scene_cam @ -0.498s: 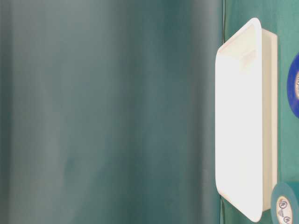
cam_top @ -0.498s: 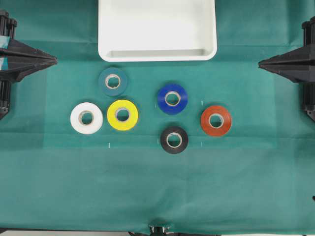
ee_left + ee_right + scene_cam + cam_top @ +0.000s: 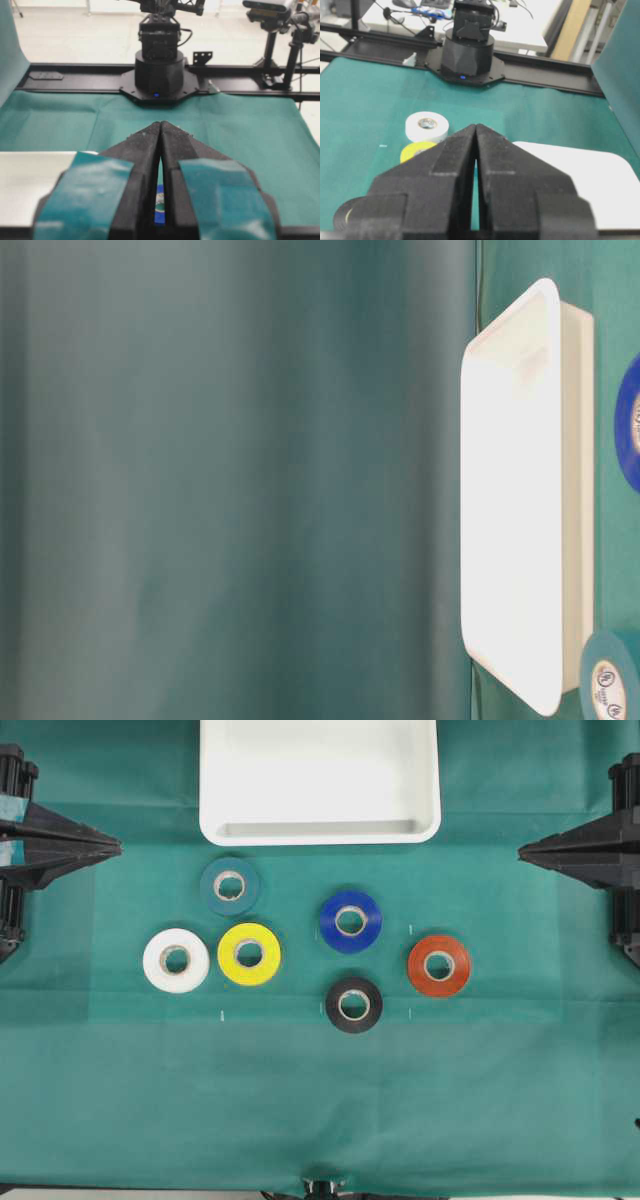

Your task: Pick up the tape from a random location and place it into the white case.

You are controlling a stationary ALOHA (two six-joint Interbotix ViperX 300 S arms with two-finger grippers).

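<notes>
On the green cloth: six tape rolls lie flat, all apart from each other.
Tape: the black tape (image 3: 354,1004) lies near the middle of the cloth (image 3: 300,1110), a bit to the right in the view from above. Nothing touches it.
Near the tape: the blue roll (image 3: 350,921) sits just behind it, closer to the case. The red roll (image 3: 439,965) sits to its right.
Other rolls: the teal roll (image 3: 230,885) is closest to the case, just in front of its left half. The yellow roll (image 3: 249,953) and the white roll (image 3: 176,960) sit side by side on the left, very close together.
Case: the white case (image 3: 320,828) lies at the far edge of the cloth, in the middle. Its floor is bare white.
Left gripper: the left gripper (image 3: 112,846) is at the left edge, well away from the tape. Its two black fingers are pressed together, and it holds nothing. Its wrist view shows only a thin slit between them.
Right gripper: the right gripper (image 3: 525,850) is at the right edge, also well away from the tape. Its fingers meet in a point too, and it holds nothing.
Side view: only the case, a bit of the blue roll and a bit of the teal roll show here.
</notes>
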